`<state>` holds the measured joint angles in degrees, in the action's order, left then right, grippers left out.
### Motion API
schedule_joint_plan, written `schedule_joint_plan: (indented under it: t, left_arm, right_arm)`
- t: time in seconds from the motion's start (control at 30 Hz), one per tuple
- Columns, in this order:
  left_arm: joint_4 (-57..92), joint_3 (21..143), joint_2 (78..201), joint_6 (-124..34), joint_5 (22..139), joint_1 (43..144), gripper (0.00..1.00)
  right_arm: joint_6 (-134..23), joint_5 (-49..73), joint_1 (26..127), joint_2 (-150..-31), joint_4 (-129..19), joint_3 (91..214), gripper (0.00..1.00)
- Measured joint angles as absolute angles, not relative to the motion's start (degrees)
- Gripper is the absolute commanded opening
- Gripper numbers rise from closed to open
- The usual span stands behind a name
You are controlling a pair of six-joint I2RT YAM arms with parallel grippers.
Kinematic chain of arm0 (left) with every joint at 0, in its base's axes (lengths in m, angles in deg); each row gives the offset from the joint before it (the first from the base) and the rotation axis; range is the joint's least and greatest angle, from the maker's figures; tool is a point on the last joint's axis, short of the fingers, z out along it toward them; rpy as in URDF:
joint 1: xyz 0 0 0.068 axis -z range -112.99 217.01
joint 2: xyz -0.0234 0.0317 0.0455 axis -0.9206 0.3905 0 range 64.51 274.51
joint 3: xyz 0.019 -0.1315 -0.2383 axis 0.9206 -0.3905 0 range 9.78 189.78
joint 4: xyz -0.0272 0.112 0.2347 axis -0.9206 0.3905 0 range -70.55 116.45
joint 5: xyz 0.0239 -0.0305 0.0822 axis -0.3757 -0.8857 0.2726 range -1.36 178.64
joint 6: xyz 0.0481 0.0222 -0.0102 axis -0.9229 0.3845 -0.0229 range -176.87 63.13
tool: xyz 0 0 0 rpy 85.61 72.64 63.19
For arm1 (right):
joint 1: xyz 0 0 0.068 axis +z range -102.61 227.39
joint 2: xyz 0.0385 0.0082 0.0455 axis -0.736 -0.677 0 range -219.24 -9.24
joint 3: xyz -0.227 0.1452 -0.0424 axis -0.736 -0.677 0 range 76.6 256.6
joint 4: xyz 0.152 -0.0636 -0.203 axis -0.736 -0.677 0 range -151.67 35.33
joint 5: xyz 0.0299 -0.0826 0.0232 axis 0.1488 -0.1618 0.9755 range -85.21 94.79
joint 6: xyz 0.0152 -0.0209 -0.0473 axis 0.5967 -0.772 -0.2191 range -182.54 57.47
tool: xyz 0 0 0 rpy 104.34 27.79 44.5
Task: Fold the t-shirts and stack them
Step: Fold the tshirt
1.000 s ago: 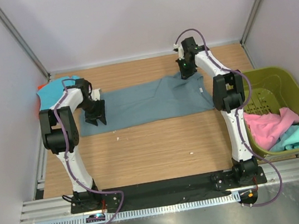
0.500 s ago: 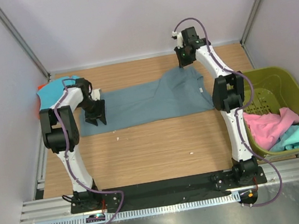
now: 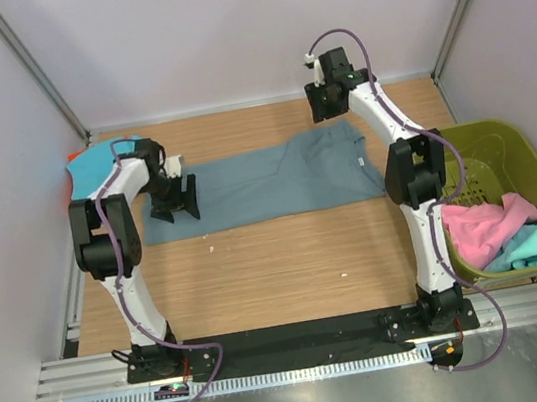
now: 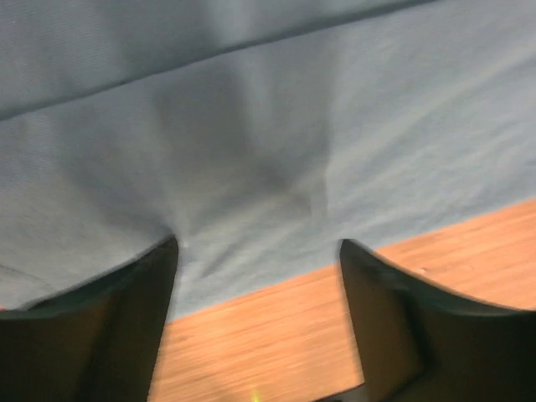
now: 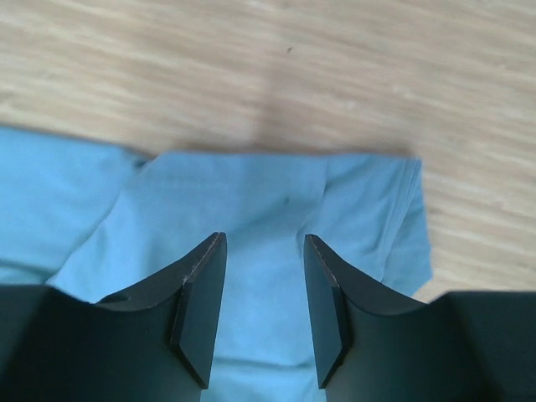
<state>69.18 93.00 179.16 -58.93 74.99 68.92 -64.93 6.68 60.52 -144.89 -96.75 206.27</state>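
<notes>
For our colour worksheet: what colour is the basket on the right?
The basket is olive green, clearest in the top external view.

The overhead view is evenly and brightly lit; only soft shadows are cast. The left wrist view is blurred.

Upper frame: slate blue-grey t-shirt (image 4: 276,151), one straight fold line running across the top. Lower right: wooden tabletop (image 4: 469,251). Dark fingers (image 4: 92,335) at both bottom corners, spread apart. Slightly blurred.
</notes>
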Motion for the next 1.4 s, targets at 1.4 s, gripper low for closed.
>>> schedule_joint_plan:
  t: [1.4]
  left_arm:
    - [75.02,97.28,182.39,-61.97,73.96,72.27,0.99]
  right_arm:
    - [-50.63,20.27,56.32,-153.64,-98.04,206.14,0.65]
